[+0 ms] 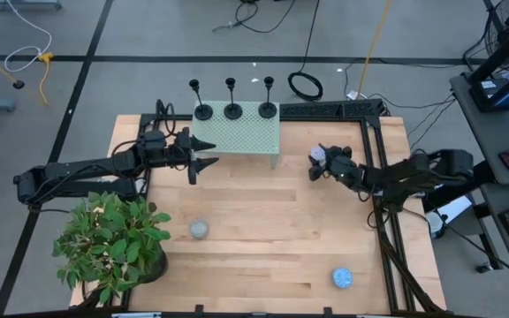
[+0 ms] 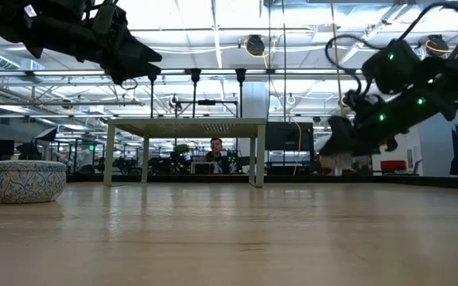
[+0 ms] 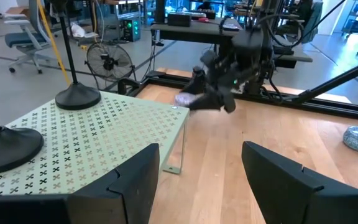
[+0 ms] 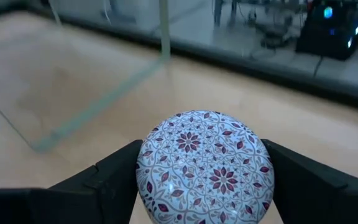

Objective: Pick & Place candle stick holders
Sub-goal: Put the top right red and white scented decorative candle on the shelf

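Three black candle stick holders (image 1: 203, 110) (image 1: 233, 109) (image 1: 267, 108) stand upright by their disc bases along the far edge of a small green perforated stand (image 1: 237, 132). Two of the bases show in the left wrist view (image 3: 78, 98) (image 3: 5, 146). My left gripper (image 1: 203, 155) (image 3: 197, 180) is open and empty at the stand's near left corner, above table height. My right gripper (image 1: 318, 164) (image 4: 202, 158) is to the right of the stand, shut on a round white dome with a purple flower pattern (image 4: 205, 163). My right gripper pinches the patterned dome by its two opposite sides (image 4: 146, 174) between its two fingers (image 4: 104, 183). The fingers come from the table's right, about level. In the low view the dome (image 2: 336, 161) is lifted clear of the table.
A potted plant (image 1: 113, 243) stands at the near left. A grey round piece (image 1: 200, 230) and a blue one (image 1: 343, 279) lie on the wooden table; a patterned bowl-like piece (image 2: 29, 181) shows in the low view. A black frame (image 1: 374, 141) runs along the right side.
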### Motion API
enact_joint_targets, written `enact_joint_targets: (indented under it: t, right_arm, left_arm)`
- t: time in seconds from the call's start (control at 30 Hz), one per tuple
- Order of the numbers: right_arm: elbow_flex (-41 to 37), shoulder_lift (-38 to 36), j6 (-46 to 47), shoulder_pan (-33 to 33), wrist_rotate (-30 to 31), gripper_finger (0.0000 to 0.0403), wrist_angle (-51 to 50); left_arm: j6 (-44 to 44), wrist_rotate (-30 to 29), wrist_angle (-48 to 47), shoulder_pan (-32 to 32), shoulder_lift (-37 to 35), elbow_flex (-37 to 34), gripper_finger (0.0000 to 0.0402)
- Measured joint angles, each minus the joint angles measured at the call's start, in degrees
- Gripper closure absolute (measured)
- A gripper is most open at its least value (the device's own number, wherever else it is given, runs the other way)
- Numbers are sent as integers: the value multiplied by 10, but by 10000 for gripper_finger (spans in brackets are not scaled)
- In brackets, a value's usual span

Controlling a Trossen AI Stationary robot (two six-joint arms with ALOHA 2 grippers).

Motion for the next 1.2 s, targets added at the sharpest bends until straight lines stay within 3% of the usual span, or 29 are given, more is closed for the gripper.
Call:
enact_joint_targets:
  t: [0.13, 0.23, 0.4, 0.57, 0.87, 1.03, 1.2]
  right_arm:
    - [12, -71, -16, 0, -6, 116, 3]
    - [36, -109, -43, 2, -59, 116, 18]
    - [119, -122, -127, 36, -100, 116, 26]
    - [245, -56, -204, 68, -101, 116, -41]
    - [425, 143, -202, 44, -98, 115, -170]
    - [477, 197, -198, 32, -99, 115, -188]
    - [482, 205, -194, 22, -100, 111, -203]
  left_arm:
    - [0, 0, 0, 0, 0, 0, 165]
    - [0, 0, 0, 0, 0, 0, 165]
    - [1, 0, 0, 0, 0, 0, 165]
    - [3, 0, 2, 0, 0, 0, 165]
    - [1, 0, 1, 0, 0, 0, 165]
    - [-2, 0, -1, -3, 0, 0, 165]
    - [-2, 0, -5, -3, 0, 0, 165]
